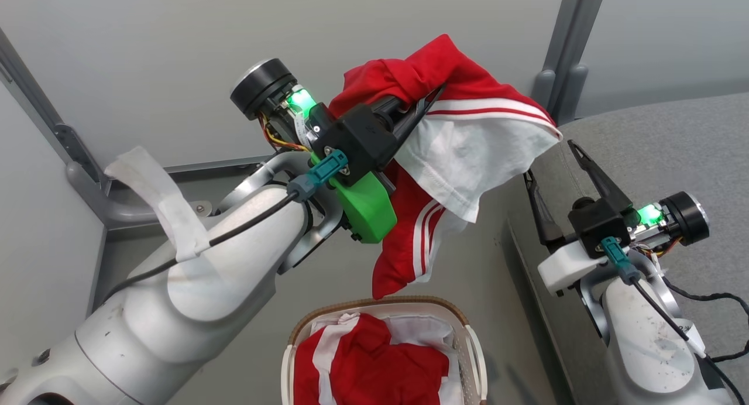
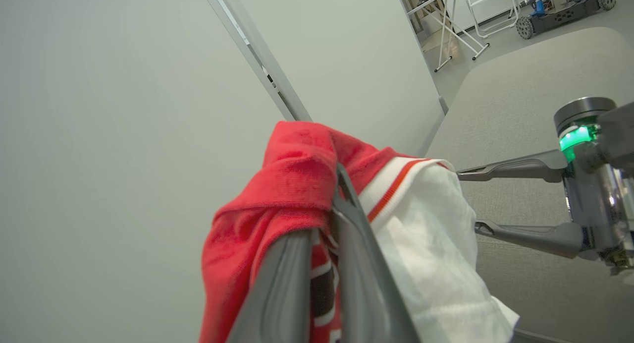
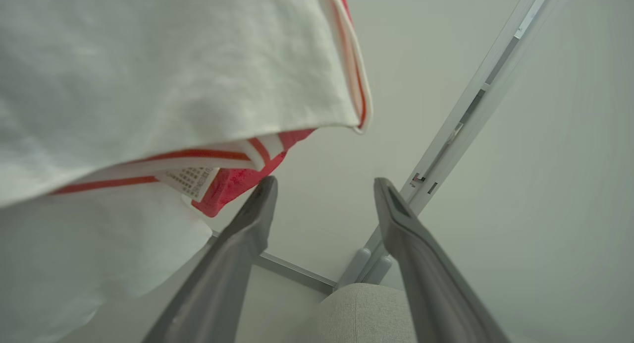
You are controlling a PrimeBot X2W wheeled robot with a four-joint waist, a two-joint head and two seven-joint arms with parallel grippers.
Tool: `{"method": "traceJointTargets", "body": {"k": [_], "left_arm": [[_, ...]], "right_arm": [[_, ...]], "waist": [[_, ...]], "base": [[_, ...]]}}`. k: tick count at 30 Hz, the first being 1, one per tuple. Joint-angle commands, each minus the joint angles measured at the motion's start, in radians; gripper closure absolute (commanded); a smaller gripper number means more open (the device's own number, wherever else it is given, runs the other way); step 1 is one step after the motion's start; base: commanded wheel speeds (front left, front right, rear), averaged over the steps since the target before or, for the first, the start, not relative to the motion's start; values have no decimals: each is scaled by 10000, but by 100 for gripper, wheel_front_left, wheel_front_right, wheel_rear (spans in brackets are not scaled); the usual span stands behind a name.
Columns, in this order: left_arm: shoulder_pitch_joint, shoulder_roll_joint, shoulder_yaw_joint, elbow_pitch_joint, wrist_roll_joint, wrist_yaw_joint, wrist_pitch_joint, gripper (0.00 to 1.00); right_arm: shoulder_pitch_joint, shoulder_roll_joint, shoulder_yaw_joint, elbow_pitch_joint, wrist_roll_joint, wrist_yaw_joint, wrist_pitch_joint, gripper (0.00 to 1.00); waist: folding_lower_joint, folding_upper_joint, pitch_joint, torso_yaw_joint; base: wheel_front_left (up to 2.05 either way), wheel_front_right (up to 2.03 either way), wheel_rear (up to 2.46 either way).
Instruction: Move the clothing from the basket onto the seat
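A red-and-white piece of clothing [image 1: 468, 141] hangs in the air above the basket [image 1: 409, 302], with my left gripper [image 1: 430, 100] shut on its red top fold. The left wrist view shows the same hold, my left gripper [image 2: 333, 204] pinching the clothing [image 2: 292, 184]. A second red garment with white stripes [image 1: 374, 364] lies in the basket. My right gripper [image 1: 550, 162] stands open and empty by the near edge of the grey seat [image 1: 655, 153], just right of the hanging cloth. Its own camera shows the right gripper [image 3: 324, 184] below the clothing [image 3: 148, 60], apart from it.
Pale wall panels with grey metal posts [image 1: 559, 54] stand behind the seat. A white crinkled liner [image 1: 424, 326] lines the basket. Beyond the seat [image 2: 520, 85], folding table legs [image 2: 455, 30] and a wheeled machine [image 2: 559, 8] stand on the floor.
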Motion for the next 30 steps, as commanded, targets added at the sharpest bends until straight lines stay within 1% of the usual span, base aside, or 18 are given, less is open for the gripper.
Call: {"method": "traceJointTargets", "body": {"k": [1, 5, 9, 12, 13, 14, 15, 17, 18, 26, 28, 29, 30], "left_arm": [[-3, 10, -47, -53, -4, 24, -28, 100], [158, 40, -169, -81, -68, -2, 37, 100], [245, 51, -254, -26, -113, -17, 37, 100], [324, 63, -308, 30, -184, -25, -8, 100], [350, 71, -322, 62, -206, -23, -18, 100], [387, 73, -328, 90, -237, -15, -41, 100], [411, 77, -337, 113, -264, -6, -61, 100], [477, 90, -355, 163, -299, 12, -94, 100], [534, 92, -354, 196, -356, 26, -80, 100], [1236, 106, -204, 452, -810, 250, -432, 100], [1469, 34, -82, 501, -930, 431, -756, 73], [1619, 1, -43, 549, -985, 515, -938, 48], [1741, -18, -19, 603, -1023, 575, -1074, 18]], "right_arm": [[-188, -34, -34, -69, -67, -10, -18, 0], [-429, -31, 187, -280, -96, -10, -18, 0], [-776, -168, 704, -399, -176, -10, -18, 0], [-888, -294, 1211, -263, -16, -10, -18, 0], [-947, -332, 1333, -198, 68, -10, -18, 12], [-1012, -373, 1444, -103, 163, -10, -16, 52], [-1051, -384, 1524, -44, 236, -10, -16, 64], [-1064, -387, 1686, 102, 399, -10, -18, 95], [-1057, -388, 1766, 174, 470, -10, -18, 100], [-1173, -337, 1939, 348, 782, -10, -18, 100], [-1208, -317, 1876, 299, 829, -10, -18, 100], [-1218, -306, 1854, 279, 844, -10, -18, 100], [-1224, -300, 1836, 267, 853, -10, -18, 100]], "waist": [[0, 0, 4, 28], [0, 0, 2, 57], [0, 0, -14, 62], [0, 0, -41, 59], [0, 0, -50, 56], [0, 0, -62, 52], [0, 0, -70, 48], [0, 0, -86, 37], [0, 0, -93, 29], [0, 0, -78, -37], [0, 0, -49, -41], [0, 0, -30, -43], [0, 0, -17, -45]], "base": [[0, 0, 0], [0, 0, 0], [0, 0, 0], [0, 0, 0], [0, 0, 0], [0, 0, 0], [0, 0, 0], [0, 0, 0], [0, 0, 0], [0, 0, 0], [0, 0, 0], [0, 0, 0], [0, 0, 0]]}}
